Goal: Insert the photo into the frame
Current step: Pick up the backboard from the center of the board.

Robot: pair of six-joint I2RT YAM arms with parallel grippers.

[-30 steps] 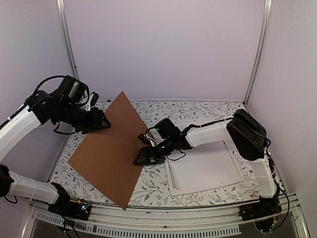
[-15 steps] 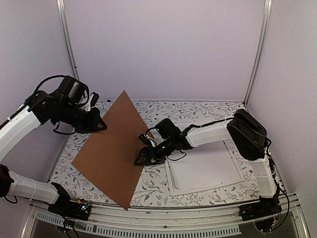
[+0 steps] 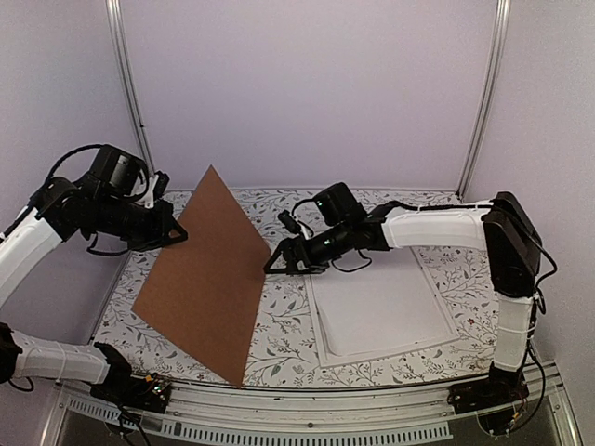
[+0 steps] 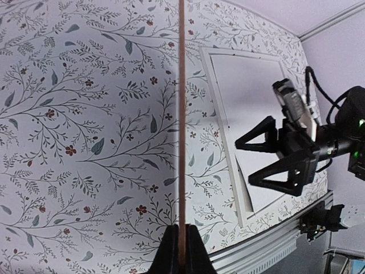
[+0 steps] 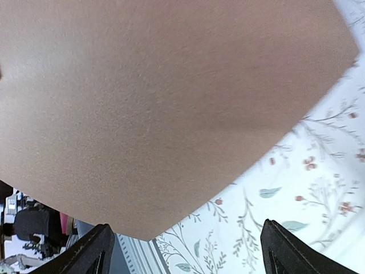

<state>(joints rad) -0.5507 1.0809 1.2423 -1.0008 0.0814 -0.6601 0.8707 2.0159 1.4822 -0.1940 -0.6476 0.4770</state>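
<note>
My left gripper (image 3: 177, 232) is shut on the left edge of the plain brown backing board (image 3: 209, 279) and holds it tilted up off the table. In the left wrist view the board (image 4: 181, 114) runs edge-on between the pinched jaws of that gripper (image 4: 181, 257). My right gripper (image 3: 279, 260) stands open just right of the board, touching nothing; its wrist view shows the board's face (image 5: 159, 103) beyond the spread jaws (image 5: 185, 240). The white frame (image 3: 321, 325) lies flat on the table at the right, also seen in the left wrist view (image 4: 251, 85). The photo is out of view.
The table (image 3: 279, 334) wears a floral-patterned cloth. Lilac walls close it in at the back and sides, with metal posts (image 3: 125, 84) in the back corners. A white rail (image 3: 307, 409) runs along the near edge.
My left gripper has closed on the board's edge. The right gripper has moved away from the board's right edge and pulled up and back. The board has swung slightly left.
</note>
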